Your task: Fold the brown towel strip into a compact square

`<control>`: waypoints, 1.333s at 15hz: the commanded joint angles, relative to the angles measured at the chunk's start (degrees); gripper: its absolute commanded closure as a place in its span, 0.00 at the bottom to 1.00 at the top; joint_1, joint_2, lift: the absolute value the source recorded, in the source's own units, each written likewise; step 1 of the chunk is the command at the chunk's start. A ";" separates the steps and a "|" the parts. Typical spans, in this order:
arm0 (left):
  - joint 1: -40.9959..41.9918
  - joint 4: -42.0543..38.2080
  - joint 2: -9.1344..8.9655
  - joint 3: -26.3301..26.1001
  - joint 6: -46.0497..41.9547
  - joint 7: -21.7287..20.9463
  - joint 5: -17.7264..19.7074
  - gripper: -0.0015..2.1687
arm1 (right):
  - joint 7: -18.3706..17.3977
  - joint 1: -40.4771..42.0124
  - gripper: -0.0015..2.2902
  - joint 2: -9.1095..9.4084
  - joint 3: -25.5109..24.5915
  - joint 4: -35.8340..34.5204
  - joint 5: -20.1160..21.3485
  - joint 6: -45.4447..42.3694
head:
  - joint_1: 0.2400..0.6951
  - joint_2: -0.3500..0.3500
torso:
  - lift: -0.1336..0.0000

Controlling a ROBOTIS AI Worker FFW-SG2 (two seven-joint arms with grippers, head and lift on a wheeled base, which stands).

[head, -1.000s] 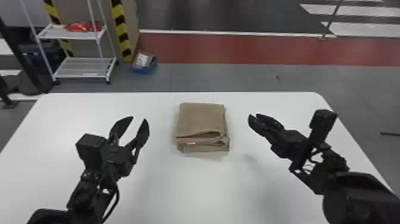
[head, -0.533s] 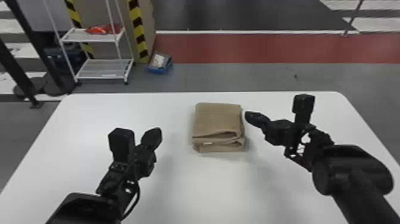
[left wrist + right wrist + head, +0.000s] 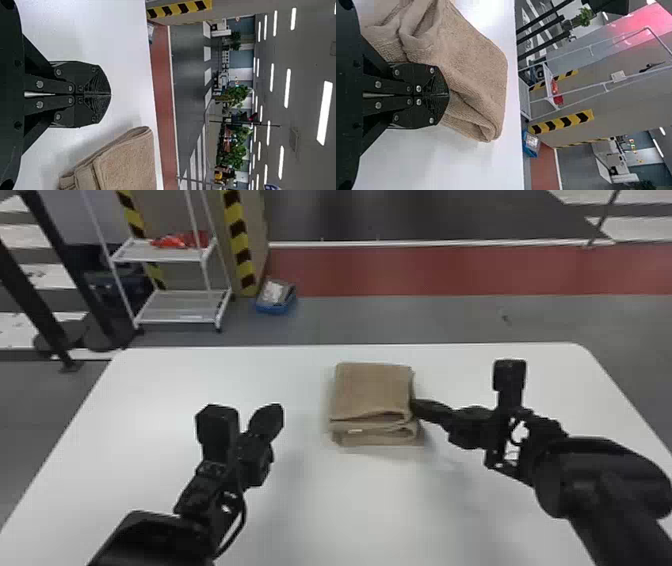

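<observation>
The nubbly brown towel (image 3: 372,390) sits over there on the smooth white table (image 3: 350,510), a thick, squarish folded pad, the right gripper (image 3: 416,409) closed right at its right side, the left gripper (image 3: 272,412), also closed, off to its left.

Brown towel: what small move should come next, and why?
I'd probably bring the left claw in to brace the towel from the left: the right claw, shut, is at its right side, the left one stands off, and the bottom layer juts out near right.
</observation>
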 commanded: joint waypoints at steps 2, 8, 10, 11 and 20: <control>0.09 -0.09 0.14 0.24 -0.15 0.17 -0.15 0.79 | -0.14 1.30 0.84 -0.05 -1.42 -1.14 -0.29 0.64 | 1.00 0.55 | 0.19; 0.09 -0.36 0.05 0.51 -0.50 0.70 -0.15 0.79 | -1.37 7.89 0.84 -0.32 -3.71 -15.38 -0.20 1.70 | 1.00 0.53 | 0.19; 0.09 -0.36 0.14 0.77 -0.50 0.88 -0.07 0.79 | -1.37 9.56 0.84 -0.14 -3.18 -19.42 -0.20 2.40 | 1.00 0.54 | 0.19; 0.27 -0.36 0.14 1.03 -0.68 1.23 -0.07 0.79 | -1.28 9.91 0.84 -0.05 -2.12 -21.45 -0.29 3.10 | 1.00 0.56 | 0.19; 12.66 -17.06 0.23 7.01 -9.82 7.29 0.81 0.21 | -3.30 14.75 0.00 -0.05 -0.37 -27.51 1.38 -2.87 | 1.00 0.72 | 0.19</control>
